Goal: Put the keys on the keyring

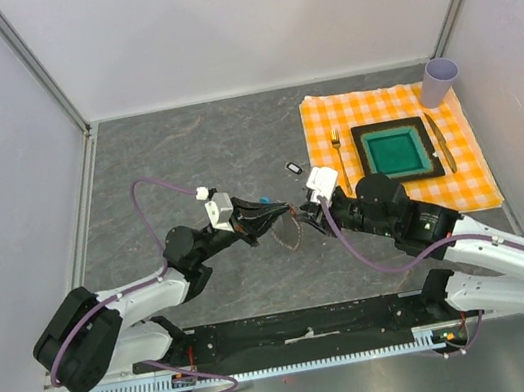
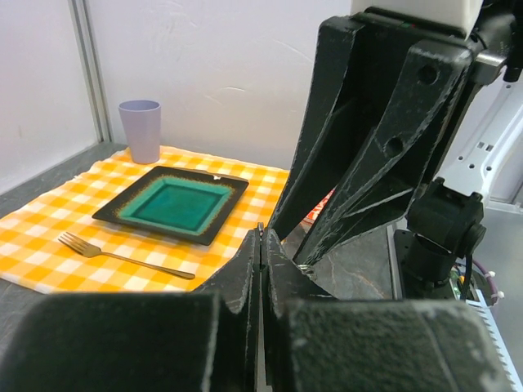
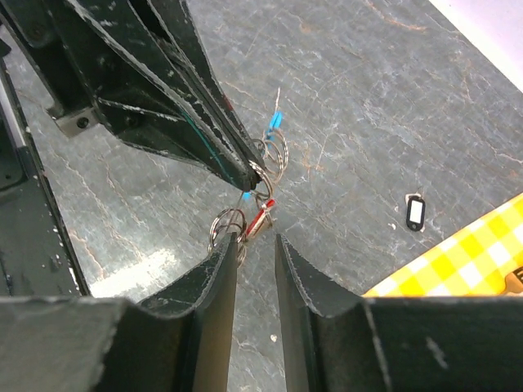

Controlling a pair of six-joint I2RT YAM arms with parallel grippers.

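Left gripper [image 3: 248,176] was squeezed shut on the keyring [image 3: 275,155], pinching its silver rings at the very tips of its fingers. A small blue piece [image 3: 274,122] stuck up just past the rings. Right gripper [image 3: 256,247] faced it from close by, its fingers a little way apart with nothing between them. The key [image 3: 260,219], with its red head, hung just under the left gripper's tips and just beyond the right gripper's tips, next to another ring. I could not tell if the key was on a ring or only touching it. From the top the key was too small to make out. From the left wrist the left gripper's own fingers blocked most of the key and keyring. A small black and white tag [image 3: 415,213] lay apart on the grey table [image 1: 183,149].
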